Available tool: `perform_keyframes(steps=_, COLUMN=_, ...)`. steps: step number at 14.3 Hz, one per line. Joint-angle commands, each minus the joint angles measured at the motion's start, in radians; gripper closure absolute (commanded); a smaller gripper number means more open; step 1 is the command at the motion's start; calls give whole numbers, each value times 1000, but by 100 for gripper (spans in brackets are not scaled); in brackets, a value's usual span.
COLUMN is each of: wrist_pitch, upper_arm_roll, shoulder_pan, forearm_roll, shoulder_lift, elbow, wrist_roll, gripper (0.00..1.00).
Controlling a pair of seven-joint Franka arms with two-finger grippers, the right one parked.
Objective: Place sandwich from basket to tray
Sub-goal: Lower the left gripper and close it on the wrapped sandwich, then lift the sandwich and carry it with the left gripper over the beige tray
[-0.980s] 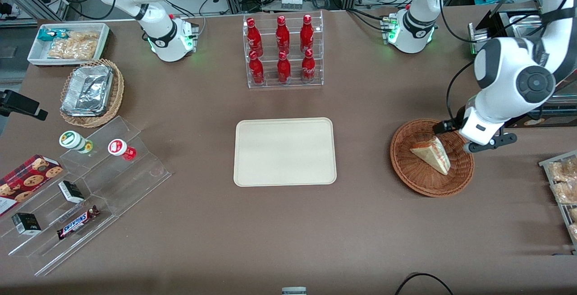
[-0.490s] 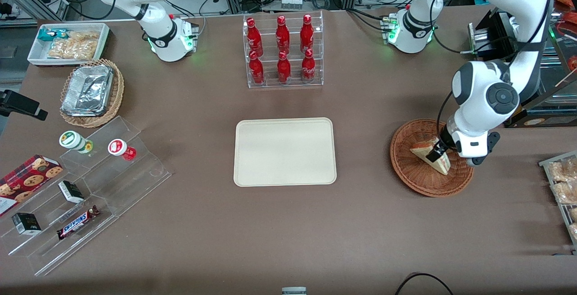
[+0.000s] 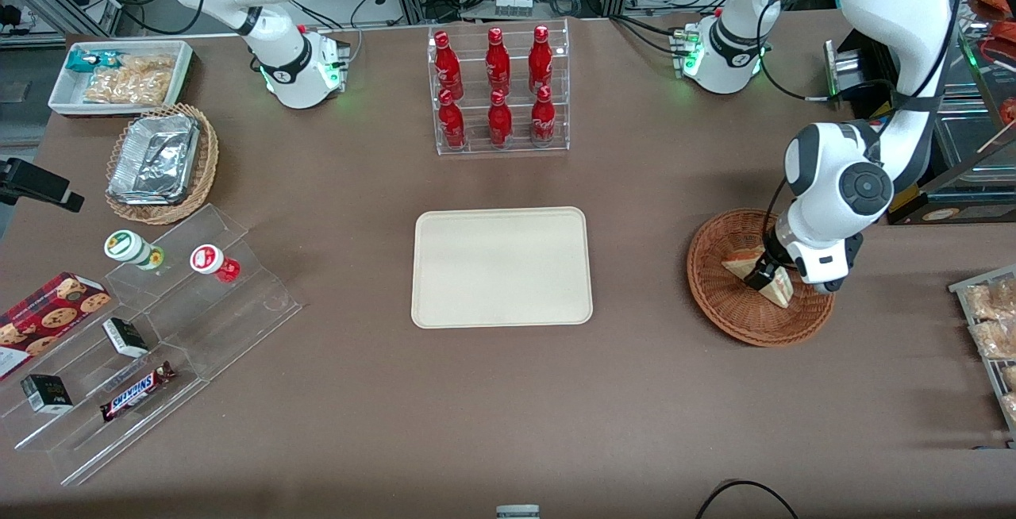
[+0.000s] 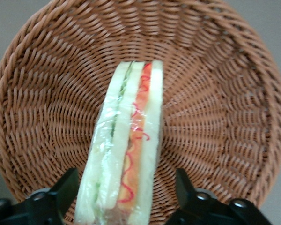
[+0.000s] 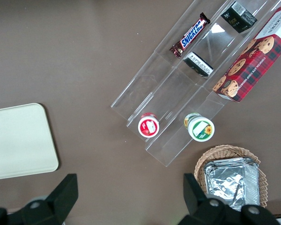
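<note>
The working arm bends down from above, its hand (image 3: 765,274) pointing straight into the basket (image 3: 726,311). One sandwich (image 4: 126,154) stands on edge in that basket, directly under the hand. The two fingers (image 4: 61,192) are spread wide, one on each side of the wedge, each with a gap to the wrapping, so they hold nothing. One tray (image 3: 502,267) lies bare on the counter (image 3: 635,408), well apart from the hand toward the parked arm's end. Six red bottles (image 3: 498,82) stand in a clear rack.
</note>
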Motion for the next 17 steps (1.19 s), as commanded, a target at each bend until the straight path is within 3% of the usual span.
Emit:
perform_keyframes(steps=1, wrist_pitch=-10, upper_arm_roll=0, shoulder_pan=2, forearm_roll=11, shoulder_lift=-14, elbow=-9, wrist_roll=-34, gripper=91)
perform_keyframes(steps=8, wrist_pitch=-292, upper_arm_roll=-12, shoulder_pan=-24, forearm_roll=12, shoulder_lift=-65, elbow=132, wrist_roll=-35, gripper=96)
perform_keyframes(steps=12, wrist_pitch=-431, upper_arm_roll=-18, shoulder_pan=-156, forearm_roll=11, shoulder_lift=-51, elbow=235, wrist_roll=6, gripper=96)
perform_keyframes(steps=15, wrist_pitch=-443, upper_arm_roll=-18, shoulder_pan=-280, forearm_roll=6, shoulder_lift=-24, elbow=255, wrist_roll=144, gripper=95)
perform_keyframes(steps=17, wrist_pitch=-452, upper_arm_roll=-18, shoulder_pan=-388, forearm_roll=5, shoulder_lift=62, elbow=358, wrist_roll=288, gripper=92)
